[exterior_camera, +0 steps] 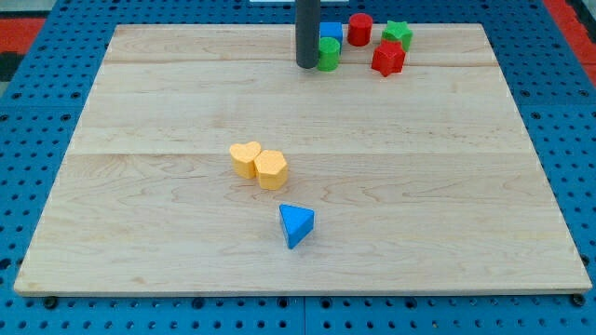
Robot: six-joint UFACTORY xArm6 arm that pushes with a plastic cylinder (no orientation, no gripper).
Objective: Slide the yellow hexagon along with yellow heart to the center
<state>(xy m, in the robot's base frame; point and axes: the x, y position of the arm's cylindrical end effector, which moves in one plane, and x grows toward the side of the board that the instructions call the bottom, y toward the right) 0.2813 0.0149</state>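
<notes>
A yellow heart (pixel 245 158) and a yellow hexagon (pixel 271 169) lie touching each other, a little left of and below the board's middle, the heart on the left. My tip (pixel 306 64) stands near the view's top edge of the board, far above both yellow blocks and just left of a green cylinder (pixel 329 54). The rod rises out of the view's top.
A blue triangle (pixel 296 224) lies below the hexagon. At the view's top sit a blue block (pixel 331 32) partly behind the green cylinder, a red cylinder (pixel 359 29), a green star (pixel 397 35) and a red block (pixel 387 59). The wooden board (pixel 140 261) rests on blue pegboard.
</notes>
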